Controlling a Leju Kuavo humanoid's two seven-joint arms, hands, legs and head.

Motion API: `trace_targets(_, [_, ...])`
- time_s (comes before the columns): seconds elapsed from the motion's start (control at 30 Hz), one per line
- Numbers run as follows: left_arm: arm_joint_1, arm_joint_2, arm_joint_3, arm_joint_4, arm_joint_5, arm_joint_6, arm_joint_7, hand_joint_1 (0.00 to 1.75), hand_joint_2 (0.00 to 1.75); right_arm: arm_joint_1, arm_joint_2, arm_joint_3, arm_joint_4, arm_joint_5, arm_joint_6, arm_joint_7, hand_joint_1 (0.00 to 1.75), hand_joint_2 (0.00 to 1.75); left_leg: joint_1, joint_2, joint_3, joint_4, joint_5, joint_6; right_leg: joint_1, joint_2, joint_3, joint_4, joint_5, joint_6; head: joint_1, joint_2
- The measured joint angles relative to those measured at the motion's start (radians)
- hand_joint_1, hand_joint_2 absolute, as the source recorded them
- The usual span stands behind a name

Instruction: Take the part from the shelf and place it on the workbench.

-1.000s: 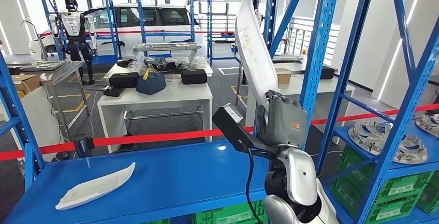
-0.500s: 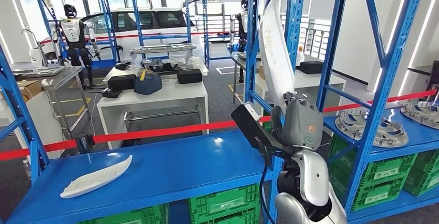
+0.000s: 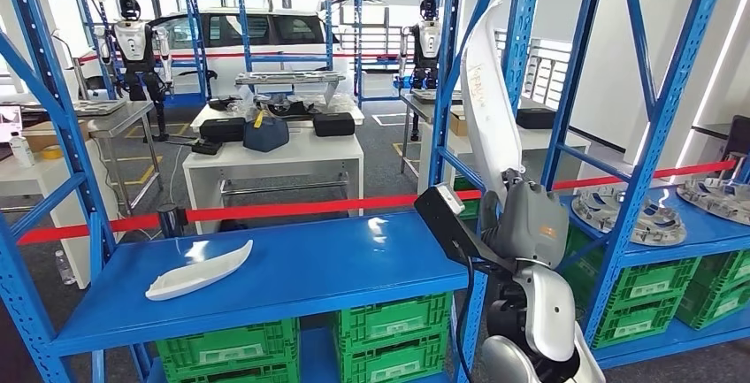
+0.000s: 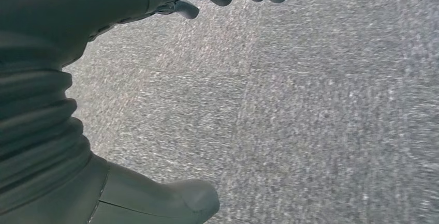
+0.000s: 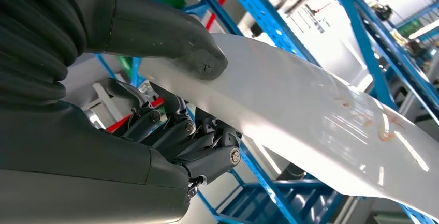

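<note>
Right hand [image 3: 529, 215] holding long white part [image 3: 488, 100] upright, tip upward

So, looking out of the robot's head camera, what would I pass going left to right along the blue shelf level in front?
Small white curved plastic part lying on the blue shelf board → long white panel held upright by the right robot hand → round grey metal parts on the neighbouring shelf.

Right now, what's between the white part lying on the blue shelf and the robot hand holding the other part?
Head view: bare blue shelf between the lying part and the right robot hand.
</note>
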Motion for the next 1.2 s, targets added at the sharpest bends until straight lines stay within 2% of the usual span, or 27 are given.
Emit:
trace_targets(0.03, [0.000, 0.000, 0.000, 0.000, 0.002, 0.000, -0.001, 0.00, 1.75, 0.002, 0.000, -0.001, 0.001, 0.001, 0.001, 0.000, 1.68, 1.75, 0.000, 0.000, -0.015, 0.003, 0.010, -0.002, 0.000, 0.000, 0.031, -0.020, 0.024, -0.003, 0.000, 0.000])
trace_targets(0.07, [0.000, 0.000, 0.000, 0.000, 0.003, 0.001, -0.003, 0.00, 1.75, 0.003, 0.000, -0.001, 0.001, 0.002, 0.001, 0.000, 1.68, 1.75, 0.000, 0.000, -0.029, 0.007, 0.018, -0.004, 0.001, 0.000, 0.078, -0.071, 0.049, -0.007, 0.000, 0.000])
trace_targets(0.1, [0.000, -0.001, 0.000, 0.000, 0.004, 0.001, -0.004, 0.00, 1.75, 0.002, 0.000, -0.003, 0.001, 0.003, 0.001, 0.000, 1.68, 1.75, 0.000, 0.000, -0.040, 0.011, 0.026, -0.007, 0.003, 0.000, 0.132, -0.143, 0.054, -0.013, 0.000, 0.000])
trace_targets(0.13, [0.000, -0.001, 0.000, 0.000, 0.004, 0.001, -0.006, 0.00, 1.75, 0.000, 0.000, -0.004, 0.001, 0.004, 0.002, 0.000, 1.68, 1.75, -0.001, -0.001, -0.049, 0.013, 0.034, -0.012, 0.006, 0.000, 0.181, -0.212, 0.050, -0.018, 0.000, 0.000])
trace_targets(0.2, [-0.001, -0.002, 0.000, 0.000, 0.005, 0.001, -0.008, 0.00, 1.75, -0.004, 0.000, -0.007, 0.001, 0.007, 0.003, 0.000, 1.68, 1.75, 0.000, -0.002, -0.055, 0.013, 0.050, -0.025, 0.013, 0.001, 0.225, -0.291, 0.028, -0.027, 0.000, 0.000])
trace_targets(0.27, [0.000, -0.002, 0.000, 0.000, 0.008, 0.001, -0.009, 0.00, 1.75, -0.006, 0.000, -0.011, 0.001, 0.010, 0.005, 0.000, 1.68, 1.75, 0.001, -0.002, -0.057, 0.008, 0.063, -0.039, 0.013, 0.000, 0.219, -0.301, 0.040, -0.036, 0.001, 0.000])
trace_targets(0.3, [0.001, -0.002, 0.000, 0.000, 0.010, 0.001, -0.009, 0.00, 1.75, -0.007, 0.000, -0.012, 0.001, 0.012, 0.006, 0.000, 1.68, 1.75, 0.001, -0.003, -0.062, 0.013, 0.055, -0.045, 0.011, -0.001, 0.214, -0.304, 0.051, -0.042, 0.000, 0.000])
trace_targets(0.37, [0.001, -0.002, 0.000, 0.000, 0.013, 0.001, -0.009, 0.00, 1.75, -0.008, 0.001, -0.012, 0.002, 0.016, 0.006, 0.000, 1.68, 1.75, 0.002, -0.004, -0.084, 0.074, -0.015, -0.055, 0.006, -0.004, 0.196, -0.310, 0.076, -0.054, 0.000, 0.000])
trace_targets(0.43, [0.000, -0.002, 0.000, 0.000, 0.014, 0.001, -0.010, 0.00, 1.75, -0.007, 0.001, -0.013, 0.002, 0.019, 0.006, 0.000, 1.68, 1.75, 0.003, -0.005, -0.114, 0.195, -0.109, -0.063, 0.006, -0.003, 0.167, -0.310, 0.099, -0.060, 0.000, 0.000])
trace_targets(0.47, [0.000, -0.001, 0.000, 0.000, 0.014, 0.001, -0.011, 0.00, 1.75, -0.006, 0.001, -0.013, 0.002, 0.020, 0.006, 0.000, 1.68, 1.75, 0.003, -0.005, -0.121, 0.251, -0.131, -0.066, 0.006, -0.003, 0.152, -0.310, 0.111, -0.059, 0.000, 0.000])
trace_targets(0.5, [0.000, -0.001, 0.000, 0.000, 0.014, 0.001, -0.012, 0.00, 1.75, -0.005, 0.001, -0.014, 0.002, 0.020, 0.005, 0.000, 1.68, 1.75, 0.003, -0.005, -0.118, 0.284, -0.130, -0.068, 0.006, -0.003, 0.136, -0.309, 0.123, -0.058, 0.000, 0.000])
trace_targets(0.53, [0.000, -0.001, 0.000, 0.000, 0.014, 0.001, -0.013, 0.00, 1.75, -0.003, 0.001, -0.014, 0.002, 0.021, 0.005, 0.000, 1.68, 1.75, 0.003, -0.004, -0.098, 0.283, -0.108, -0.068, 0.006, -0.003, 0.119, -0.308, 0.135, -0.056, 0.000, 0.000])
trace_targets(0.6, [-0.002, -0.002, 0.000, 0.000, 0.012, 0.001, -0.014, 0.00, 1.75, -0.001, 0.001, -0.016, 0.001, 0.021, 0.005, 0.000, 1.68, 1.75, 0.004, -0.005, -0.010, 0.184, -0.068, -0.065, 0.006, -0.003, 0.090, -0.303, 0.158, -0.049, 0.000, 0.000])
trace_targets(0.67, [-0.006, -0.002, 0.000, 0.000, 0.010, 0.001, -0.015, 0.00, 1.75, -0.002, 0.000, -0.020, -0.001, 0.023, 0.005, 0.000, 1.68, 1.75, 0.000, -0.008, 0.084, 0.048, -0.083, -0.053, 0.008, -0.004, 0.072, -0.297, 0.176, -0.039, 0.000, 0.000])
trace_targets(0.7, [-0.008, -0.002, 0.000, 0.000, 0.008, 0.001, -0.015, 0.00, 1.75, -0.002, 0.000, -0.022, -0.002, 0.024, 0.004, 0.000, 1.68, 1.75, -0.003, -0.009, 0.107, 0.009, -0.098, -0.045, 0.009, -0.005, 0.069, -0.297, 0.185, -0.033, 0.000, 0.000])
trace_targets(0.77, [-0.009, -0.002, 0.000, 0.000, 0.006, 0.001, -0.015, 0.00, 1.75, -0.001, -0.001, -0.023, -0.003, 0.027, 0.005, 0.000, 1.68, 1.75, -0.006, -0.009, 0.103, -0.005, -0.092, -0.026, 0.008, -0.006, 0.068, -0.304, 0.202, -0.020, 0.000, 0.000])
trace_targets(0.8, [-0.009, -0.003, 0.000, 0.000, 0.006, 0.001, -0.014, 0.00, 1.75, -0.001, -0.002, -0.023, -0.003, 0.028, 0.006, 0.000, 1.68, 1.75, -0.005, -0.006, 0.097, -0.007, -0.082, -0.016, 0.006, -0.004, 0.064, -0.300, 0.195, -0.014, 0.000, 0.000])
trace_targets(0.83, [-0.009, -0.003, 0.000, 0.000, 0.005, 0.001, -0.014, 0.00, 1.75, 0.000, -0.004, -0.024, -0.003, 0.029, 0.007, 0.000, 1.68, 1.75, -0.004, -0.003, 0.089, -0.009, -0.070, -0.007, 0.005, -0.003, 0.054, -0.283, 0.170, -0.008, 0.001, 0.000])
trace_targets(0.87, [-0.009, -0.003, 0.000, 0.000, 0.005, 0.001, -0.013, 0.00, 1.75, 0.000, -0.006, -0.024, -0.002, 0.029, 0.008, 0.000, 1.68, 1.75, -0.002, 0.000, 0.077, -0.011, -0.056, 0.000, 0.004, -0.001, 0.040, -0.246, 0.127, -0.003, 0.001, 0.000])
trace_targets(0.93, [-0.010, -0.002, 0.000, 0.000, 0.004, 0.001, -0.012, 0.00, 1.75, 0.001, -0.008, -0.024, -0.002, 0.029, 0.010, 0.000, 1.68, 1.75, -0.002, 0.002, 0.047, -0.009, -0.030, 0.007, 0.002, 0.001, 0.006, -0.121, 0.024, 0.004, 0.002, -0.001])
trace_targets(0.97, [-0.009, -0.002, 0.000, 0.000, 0.004, 0.001, -0.012, 0.00, 1.75, 0.003, -0.009, -0.024, -0.002, 0.029, 0.010, 0.000, 1.68, 1.75, -0.003, 0.003, 0.029, -0.008, -0.017, 0.007, 0.002, 0.001, -0.006, -0.057, -0.004, 0.006, 0.001, -0.001])
trace_targets(1.0, [-0.009, -0.002, 0.000, 0.000, 0.004, 0.001, -0.012, 0.00, 1.75, 0.006, -0.010, -0.024, -0.002, 0.029, 0.011, 0.000, 1.68, 1.75, -0.003, 0.003, 0.012, -0.006, -0.005, 0.006, 0.002, 0.001, -0.006, -0.015, -0.008, 0.007, 0.001, -0.001])
trace_targets(1.03, [-0.009, -0.003, 0.000, 0.000, 0.004, 0.001, -0.012, 0.00, 1.75, 0.009, -0.011, -0.024, -0.002, 0.029, 0.012, 0.000, 1.68, 1.75, -0.003, 0.003, -0.005, -0.003, 0.006, 0.005, 0.002, 0.001, 0.011, -0.004, 0.009, 0.006, 0.001, -0.001])
trace_targets(1.07, [-0.009, -0.003, 0.000, 0.000, 0.004, 0.001, -0.012, 0.00, 1.75, 0.009, -0.012, -0.025, -0.002, 0.029, 0.013, 0.000, 1.68, 1.75, -0.003, 0.003, -0.021, 0.001, 0.016, 0.003, 0.002, 0.001, 0.046, -0.032, 0.034, 0.004, 0.002, -0.001])
trace_targets(1.1, [-0.009, -0.003, 0.000, 0.000, 0.004, 0.000, -0.012, 0.00, 1.75, 0.009, -0.012, -0.025, -0.002, 0.029, 0.013, 0.000, 1.68, 1.75, -0.003, 0.003, -0.035, 0.005, 0.025, 0.000, 0.003, 0.001, 0.097, -0.091, 0.054, 0.000, 0.002, 0.000])
trace_targets(1.17, [-0.009, -0.004, 0.000, 0.000, 0.003, 0.000, -0.012, 0.00, 1.75, 0.007, -0.012, -0.026, -0.005, 0.028, 0.013, 0.000, 1.68, 1.75, -0.004, 0.002, -0.054, 0.010, 0.041, -0.009, 0.008, 0.001, 0.198, -0.231, 0.044, -0.011, 0.002, 0.000])
trace_targets(1.2, [-0.010, -0.004, 0.000, 0.000, 0.002, 0.000, -0.012, 0.00, 1.75, 0.006, -0.013, -0.027, -0.007, 0.028, 0.013, 0.000, 1.68, 1.75, -0.004, 0.002, -0.057, 0.011, 0.048, -0.015, 0.011, 0.002, 0.226, -0.277, 0.030, -0.017, 0.002, -0.001])
